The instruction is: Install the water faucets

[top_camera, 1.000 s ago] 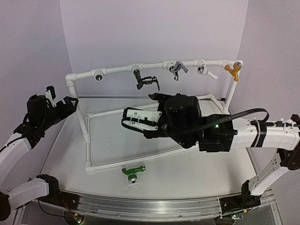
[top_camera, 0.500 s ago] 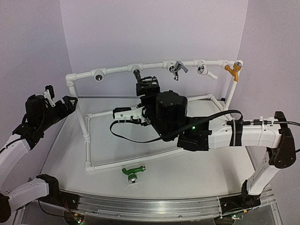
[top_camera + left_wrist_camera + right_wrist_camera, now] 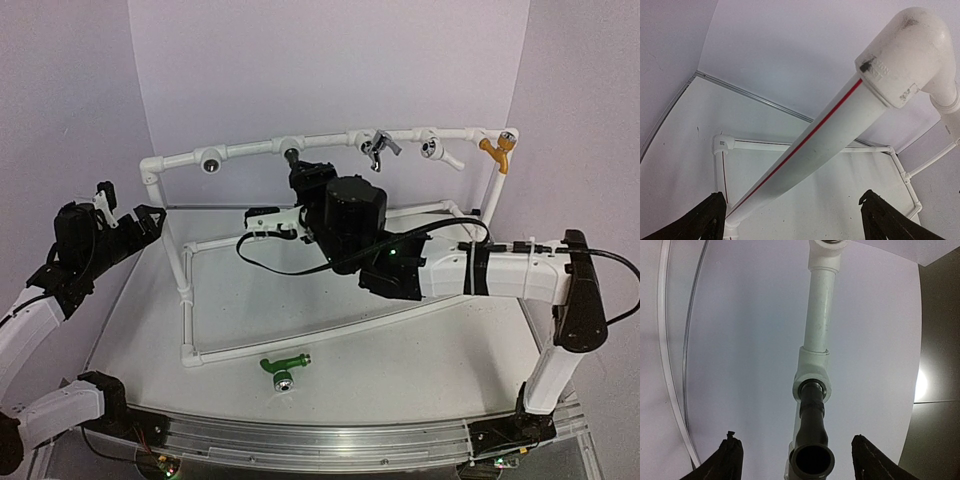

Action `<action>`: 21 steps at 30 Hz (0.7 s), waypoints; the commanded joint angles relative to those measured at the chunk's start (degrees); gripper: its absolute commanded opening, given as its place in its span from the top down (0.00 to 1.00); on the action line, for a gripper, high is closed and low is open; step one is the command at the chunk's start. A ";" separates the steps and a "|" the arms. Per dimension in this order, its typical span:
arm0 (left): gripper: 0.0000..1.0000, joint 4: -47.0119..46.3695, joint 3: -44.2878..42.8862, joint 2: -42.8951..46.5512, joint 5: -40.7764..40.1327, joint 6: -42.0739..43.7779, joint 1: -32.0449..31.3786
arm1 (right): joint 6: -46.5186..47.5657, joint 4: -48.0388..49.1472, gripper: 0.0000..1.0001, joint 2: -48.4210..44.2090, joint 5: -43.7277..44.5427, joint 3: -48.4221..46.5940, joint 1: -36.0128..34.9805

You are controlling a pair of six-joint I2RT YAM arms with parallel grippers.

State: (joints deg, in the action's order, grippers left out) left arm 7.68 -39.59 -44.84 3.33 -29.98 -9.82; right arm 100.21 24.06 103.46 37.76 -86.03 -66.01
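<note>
The dark brown-black faucet hangs from a white tee fitting on the top rail, its open spout facing the right wrist camera. My right gripper is open, one finger on each side of this faucet with a gap on both sides. From above, the right gripper sits just under the dark faucet on the rail. The green faucet lies loose on the table near the front pipe. My left gripper is open and empty beside the rail's left corner, its jaws below a white pipe.
The white pipe frame stands on the table. Its top rail carries an empty socket, a grey tap, a white tap and an orange-yellow tap. An elbow joint is close to the left wrist.
My right arm has swung left and back up to the rail. Its jaws now straddle the dark faucet and have narrowed a little. The left arm has stayed where it was.
</note>
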 commanded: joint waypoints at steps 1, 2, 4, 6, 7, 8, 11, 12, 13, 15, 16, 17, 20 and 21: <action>0.04 -0.12 -0.71 0.86 0.31 1.06 0.02 | 0.63 3.68 0.29 1.54 -0.55 -3.45 0.47; 0.04 -0.08 -0.78 0.89 0.28 1.06 0.01 | 0.68 4.01 0.31 1.84 -0.47 -3.79 0.53; 0.04 -0.04 -0.84 0.89 0.27 1.15 -0.02 | 1.08 5.15 0.34 2.46 -0.01 -4.39 0.77; 0.04 -0.04 -0.80 0.96 0.35 1.09 -0.01 | 1.51 6.13 0.38 2.85 -0.02 -4.59 1.02; 0.04 -0.04 -0.76 1.05 0.36 1.04 -0.01 | 1.55 6.47 0.39 3.09 0.01 -4.80 1.07; 0.04 -0.06 -0.75 1.15 0.36 0.99 -0.01 | 1.56 6.84 0.41 3.38 0.07 -5.06 1.11; 0.04 0.05 -0.75 1.51 0.55 0.85 0.03 | 1.80 7.76 0.47 4.29 0.28 -5.82 1.46; 0.04 0.06 -0.78 1.69 0.60 0.82 -0.01 | 1.78 8.28 0.48 4.55 0.29 -6.01 1.60; 0.04 0.16 -0.83 1.83 0.62 0.80 -0.02 | 1.72 8.59 0.50 4.96 0.38 -6.27 1.74; 0.04 0.17 -0.88 2.01 0.56 0.85 -0.02 | 1.64 9.65 0.54 5.53 0.46 -6.80 2.02; 0.04 0.20 -0.91 2.17 0.52 0.89 0.01 | 1.66 10.09 0.56 5.88 0.54 -7.01 2.12; 0.04 0.23 -0.92 2.31 0.47 0.90 0.04 | 1.67 10.49 0.58 6.23 0.67 -7.19 2.18; 0.04 0.49 -1.08 2.49 0.48 1.01 0.00 | 1.86 11.61 0.64 7.05 0.87 -7.69 2.26; 0.04 0.55 -1.14 2.54 0.50 1.00 0.00 | 1.85 11.80 0.66 7.24 0.86 -7.79 2.26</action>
State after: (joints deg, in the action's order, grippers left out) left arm 7.70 -39.59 -43.23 3.36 -29.91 -9.82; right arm 102.24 31.39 109.21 37.97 -90.95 -64.06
